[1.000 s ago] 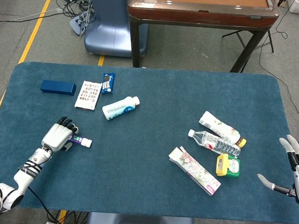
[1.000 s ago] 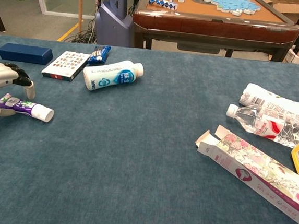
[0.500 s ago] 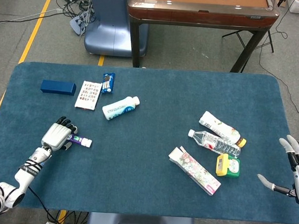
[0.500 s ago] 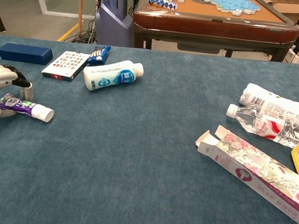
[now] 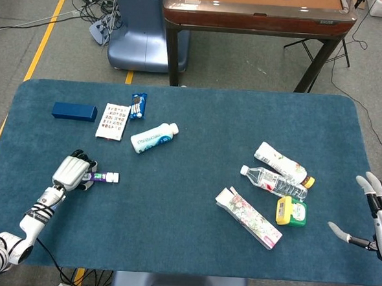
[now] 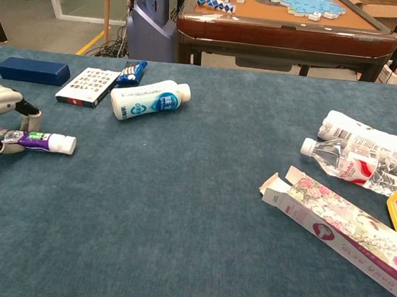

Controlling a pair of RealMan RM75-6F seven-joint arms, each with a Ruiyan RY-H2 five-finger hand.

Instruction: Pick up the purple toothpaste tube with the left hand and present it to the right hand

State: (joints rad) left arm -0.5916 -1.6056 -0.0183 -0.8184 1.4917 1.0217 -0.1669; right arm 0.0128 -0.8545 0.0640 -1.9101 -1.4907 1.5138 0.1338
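The purple toothpaste tube [image 5: 104,176] [image 6: 42,141] lies on the blue table cloth near the left edge, white cap pointing right. My left hand [image 5: 72,171] [image 6: 0,107] is curled over its tail end, with fingers behind it and thumb in front, gripping it at table level. My right hand [image 5: 374,219] hovers at the table's right edge with its fingers spread and nothing in them. The chest view does not show the right hand.
A dark blue box [image 5: 73,112], a printed card [image 5: 112,121], a blue packet [image 5: 138,105] and a white bottle [image 5: 154,137] lie behind the tube. At the right are a white tube [image 5: 279,163], a water bottle [image 5: 273,182], a yellow case [image 5: 291,211] and a floral carton [image 5: 248,218].
My left hand's fingers have curled tighter around the tube. The tube has swung from slanted to level, its cap now further right. The right hand has not moved.
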